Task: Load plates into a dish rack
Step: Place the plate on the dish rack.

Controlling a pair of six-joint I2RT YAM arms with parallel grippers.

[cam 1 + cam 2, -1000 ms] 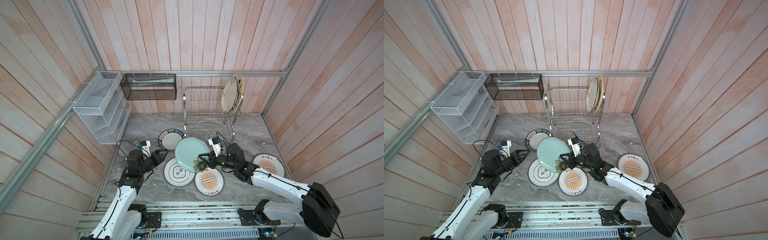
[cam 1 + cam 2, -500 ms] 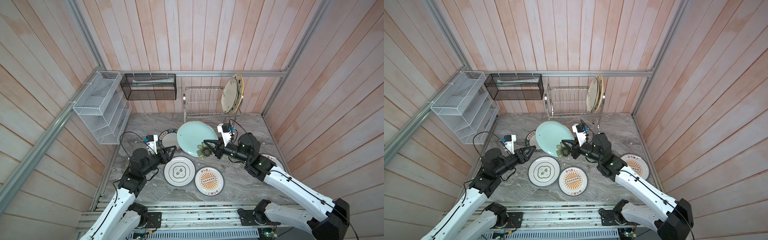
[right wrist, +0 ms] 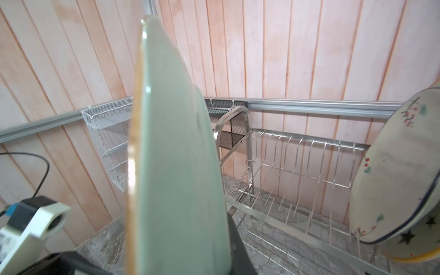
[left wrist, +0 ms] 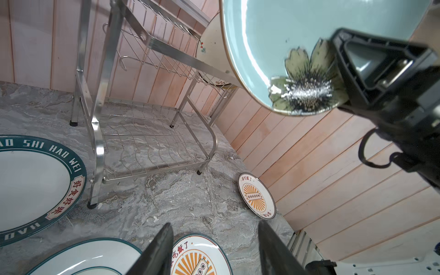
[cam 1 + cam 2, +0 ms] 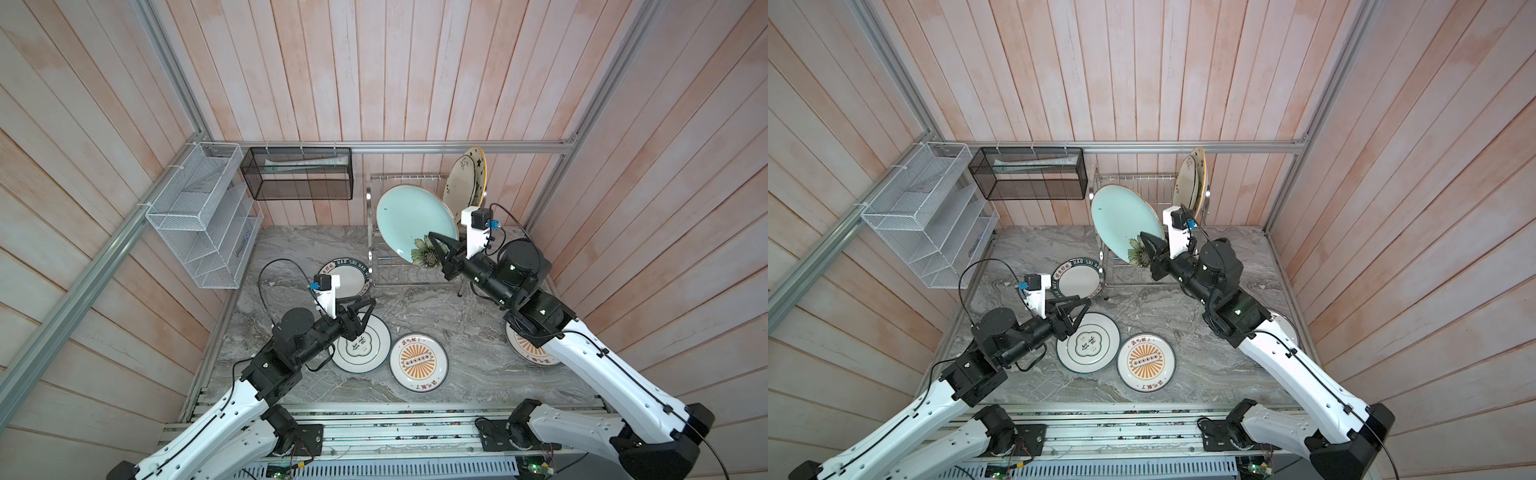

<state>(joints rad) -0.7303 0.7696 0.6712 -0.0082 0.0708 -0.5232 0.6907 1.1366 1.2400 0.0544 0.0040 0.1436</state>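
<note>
Right gripper (image 5: 435,246) clamped on green plate (image 5: 409,218) rim; plate hides rack (image 5: 409,178) front. Left gripper (image 5: 364,308) jaws apart, empty. Right arm covers half a sunburst plate (image 5: 523,354).

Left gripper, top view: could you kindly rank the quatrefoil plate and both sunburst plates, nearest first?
From the left gripper:
1. The white quatrefoil plate, directly by it.
2. The centre sunburst plate, front middle.
3. The right sunburst plate, far over on the robot's right.
</note>
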